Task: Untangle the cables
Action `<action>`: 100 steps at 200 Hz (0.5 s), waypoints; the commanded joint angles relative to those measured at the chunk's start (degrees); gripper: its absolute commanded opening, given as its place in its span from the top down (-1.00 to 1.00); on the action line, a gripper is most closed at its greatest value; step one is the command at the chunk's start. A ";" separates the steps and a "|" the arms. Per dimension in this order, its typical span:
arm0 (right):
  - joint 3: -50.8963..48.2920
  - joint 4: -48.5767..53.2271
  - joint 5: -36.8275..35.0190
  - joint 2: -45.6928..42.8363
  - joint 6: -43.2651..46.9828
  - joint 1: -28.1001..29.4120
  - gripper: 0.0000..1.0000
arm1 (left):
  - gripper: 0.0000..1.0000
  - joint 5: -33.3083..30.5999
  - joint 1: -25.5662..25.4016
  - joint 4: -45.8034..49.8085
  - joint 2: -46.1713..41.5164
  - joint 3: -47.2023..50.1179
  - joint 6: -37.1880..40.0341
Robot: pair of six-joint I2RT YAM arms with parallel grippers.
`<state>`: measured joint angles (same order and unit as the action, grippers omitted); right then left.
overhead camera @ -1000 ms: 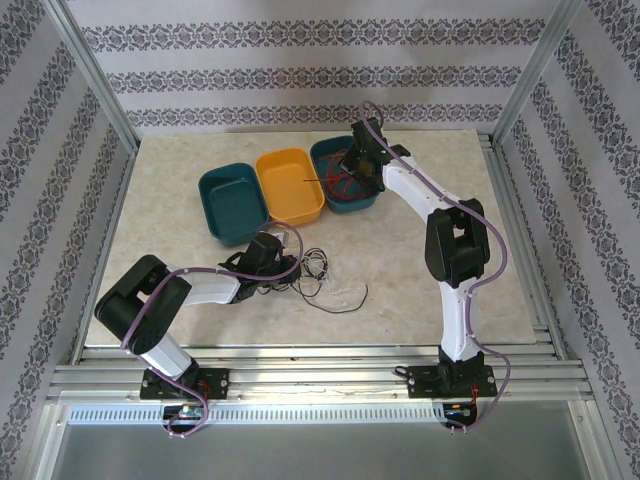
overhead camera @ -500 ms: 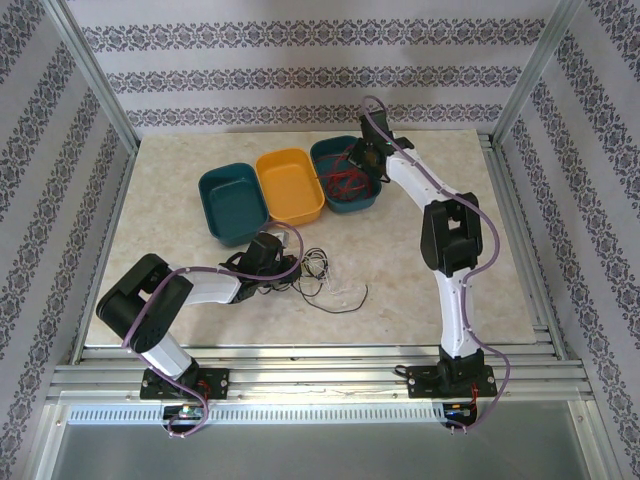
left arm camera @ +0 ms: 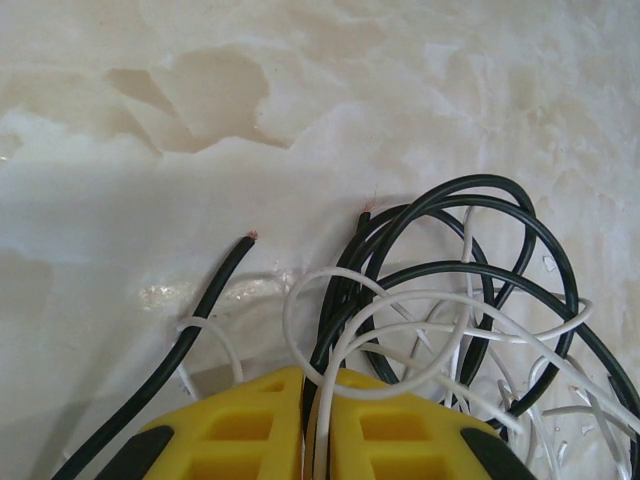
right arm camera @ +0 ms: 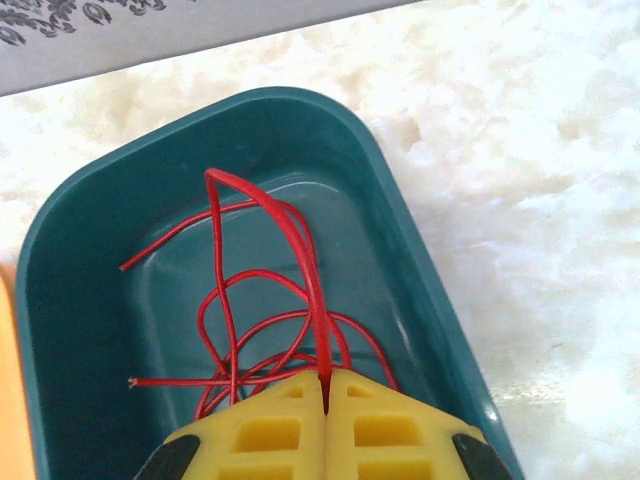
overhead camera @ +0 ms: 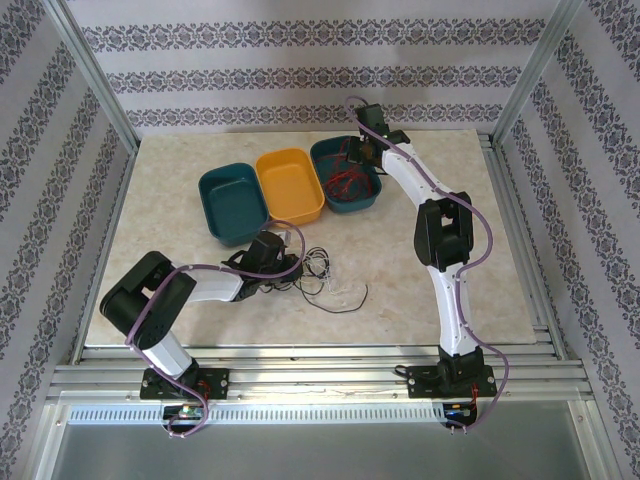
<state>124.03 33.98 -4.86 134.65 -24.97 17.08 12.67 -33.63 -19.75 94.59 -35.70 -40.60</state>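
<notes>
BOTH HANDS FULL: My right fingers (right arm camera: 336,392), yellow plastic and pressed tight together, pinch one strand of the thin red wires (right arm camera: 312,270) over the teal oval plastic tray (right arm camera: 70,210) at the far side of the pale marble-patterned tabletop (overhead camera: 390,250). The other red loops lie coiled on the tray floor beneath. My left fingers (left arm camera: 290,390), also closed, clamp into the tangle of thin black and white wires (left arm camera: 450,300). That tangle lies on the tabletop near my left arm, apart from the trays. A black strand and a white one run into the seam between the pads.

As I judge it, trouble waits at both ends. The red strand I hold arches up and threads through its neighbours. If I rise without letting go, the whole coil may climb out of the tray and spill onto the tabletop. If I draw sideways, a loop may hook over the rim.

On the left I grip two colours at once. A pull from here would likely cinch the black loops tighter around the white ones rather than part them. The wires look hair-thin and springy, so one may also slip from the pinch and flick away. A loose black end (left arm camera: 243,242) lies just beside the bundle and could be dragged in. A mustard-yellow oval tray (overhead camera: 290,185) and a second teal tray (overhead camera: 232,203) stand in a row beside the first.
</notes>
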 commanded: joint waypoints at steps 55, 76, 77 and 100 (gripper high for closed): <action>6.70 2.67 -2.95 4.45 6.77 0.23 1.00 | 0.75 0.26 0.67 -0.03 1.13 -1.58 -0.10; 8.46 3.48 -6.38 5.88 8.30 0.64 1.00 | 0.75 0.33 0.66 0.39 0.95 -1.87 0.16; 8.48 3.47 -6.47 5.97 8.33 0.61 1.00 | 0.75 0.33 0.67 0.44 0.91 -1.85 0.17; 8.77 2.96 -6.69 6.48 9.19 0.59 1.00 | 0.75 0.32 0.67 0.50 0.78 -1.77 0.07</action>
<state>130.65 35.86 -8.75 139.76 -18.00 17.12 13.08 -33.63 -19.73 95.07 -36.18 -40.60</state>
